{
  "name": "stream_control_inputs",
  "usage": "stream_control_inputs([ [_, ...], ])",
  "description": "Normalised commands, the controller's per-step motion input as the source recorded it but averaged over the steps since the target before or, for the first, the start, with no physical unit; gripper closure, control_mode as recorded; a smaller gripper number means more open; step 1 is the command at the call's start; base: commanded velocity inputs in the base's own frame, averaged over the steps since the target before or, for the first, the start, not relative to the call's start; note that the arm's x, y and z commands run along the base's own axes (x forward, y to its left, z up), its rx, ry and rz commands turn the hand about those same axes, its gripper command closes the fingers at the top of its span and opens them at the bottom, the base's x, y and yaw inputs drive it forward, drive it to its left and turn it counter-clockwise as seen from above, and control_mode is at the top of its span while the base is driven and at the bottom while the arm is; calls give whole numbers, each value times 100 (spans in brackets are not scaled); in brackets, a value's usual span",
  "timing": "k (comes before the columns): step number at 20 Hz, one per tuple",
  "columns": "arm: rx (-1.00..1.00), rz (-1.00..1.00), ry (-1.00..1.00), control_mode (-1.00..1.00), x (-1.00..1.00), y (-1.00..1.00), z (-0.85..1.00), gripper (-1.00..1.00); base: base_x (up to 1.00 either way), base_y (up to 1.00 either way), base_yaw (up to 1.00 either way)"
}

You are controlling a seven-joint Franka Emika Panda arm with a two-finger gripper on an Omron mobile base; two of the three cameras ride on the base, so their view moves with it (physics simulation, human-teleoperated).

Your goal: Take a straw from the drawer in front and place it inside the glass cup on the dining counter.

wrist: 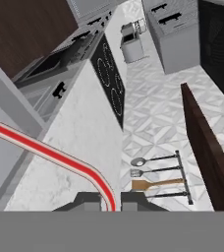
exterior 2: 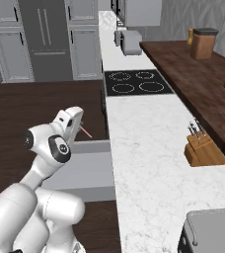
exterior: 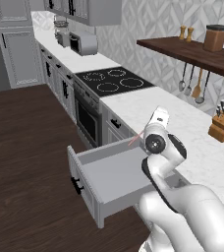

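robot arm holding a pink straw over the open drawer

the gripper is pinching the straw tight between its two tips, up in the air just above the pulled-out grey drawer, next to the white kitchen counter and the black stove top.

You see a glossy white rounded arm with dark grey joint bands, a round dark cap at the elbow, and small dark finger tips.
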Motion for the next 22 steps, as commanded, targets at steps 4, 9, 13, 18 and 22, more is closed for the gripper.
stream_control_inputs([
  [4, 1, 0, -16, -100, -25, -10, 0, 100, 0, 0, 0],
  [9, 1, 0, -3, 100, -6, -3, 0, 100, -35, -16, 0],
  [13, 0, 0, 0, 100, 0, 0, 0, 100, -59, -3, 0],
  [18, 0, 0, 0, 100, 0, 0, 0, 100, -76, 12, 6],
  [22, 0, 0, 0, 100, 0, 0, 0, 100, -88, 18, -7],
])
